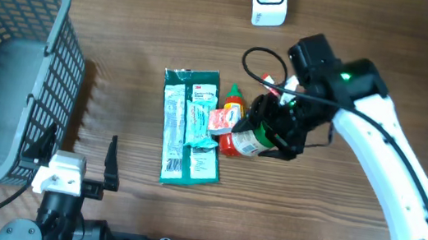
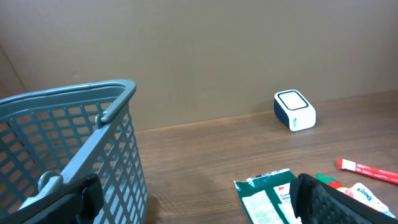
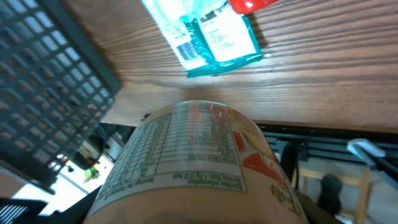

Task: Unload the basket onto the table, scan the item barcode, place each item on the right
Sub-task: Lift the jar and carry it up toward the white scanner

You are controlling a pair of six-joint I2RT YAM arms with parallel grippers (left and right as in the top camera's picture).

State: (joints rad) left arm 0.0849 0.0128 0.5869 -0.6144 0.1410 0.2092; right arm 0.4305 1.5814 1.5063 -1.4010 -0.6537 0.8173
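Right fingers [image 1: 281, 145] grip the labelled jar [image 1: 246, 141]; twisting between them, it could face the white scanner [image 1: 269, 0] wrongly and misread. Left fingers [image 1: 110, 163] spread wide.

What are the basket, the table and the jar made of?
Basket: looks like grey-blue plastic, matte, moulded in an open grid.
Table: wood or a wood-look laminate, with brown grain lines.
Jar: glass or plastic, hard to tell; a shiny printed label wraps it.
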